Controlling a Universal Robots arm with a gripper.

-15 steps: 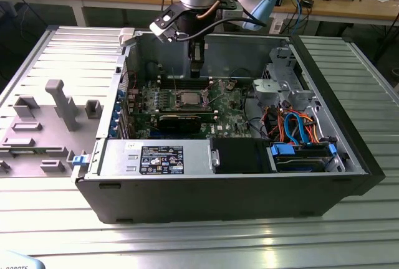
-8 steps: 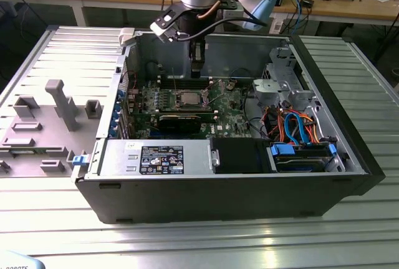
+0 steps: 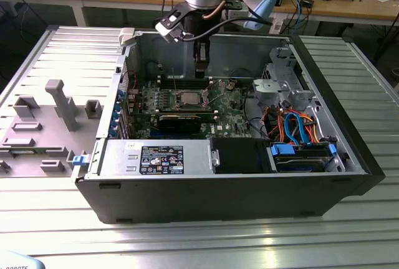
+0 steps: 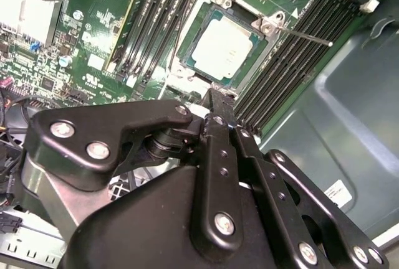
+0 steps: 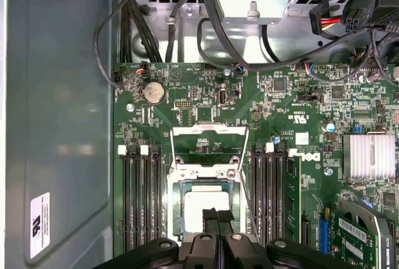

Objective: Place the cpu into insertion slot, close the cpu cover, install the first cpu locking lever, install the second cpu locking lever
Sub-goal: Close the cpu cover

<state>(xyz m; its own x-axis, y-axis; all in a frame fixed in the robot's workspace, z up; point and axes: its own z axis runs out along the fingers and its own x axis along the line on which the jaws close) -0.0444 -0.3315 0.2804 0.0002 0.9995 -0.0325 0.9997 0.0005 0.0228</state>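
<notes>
Jaws closed and empty, over the seated cpu [image 5: 201, 207].
Hinged up, the cpu cover [image 5: 209, 130] is unclosed: seemingly the step in hand, calling for a push on its frame.

Looks down on a green board [image 4: 93, 63]. Shows the cpu [image 4: 222, 46] seated flat in the insertion slot [image 4: 195, 32], its dull metal top exposed. Takes the gripper [image 4: 215, 101] as six o'clock from the cpu, near the slot's rim and above the board, black fingers [image 4: 215, 157] pressed together. Finds black memory slots [image 4: 153, 26] at nine o'clock, with a pale heat sink [image 4: 25, 14] well beyond them. Puts a silvery bracket [image 4: 268, 25] at two o'clock and a thin metal rod [image 4: 305, 35] at three o'clock, crossing a second bank of slots [image 4: 293, 70]. Has the grey case wall [image 4: 355, 94] at four o'clock, past that bank.
</notes>
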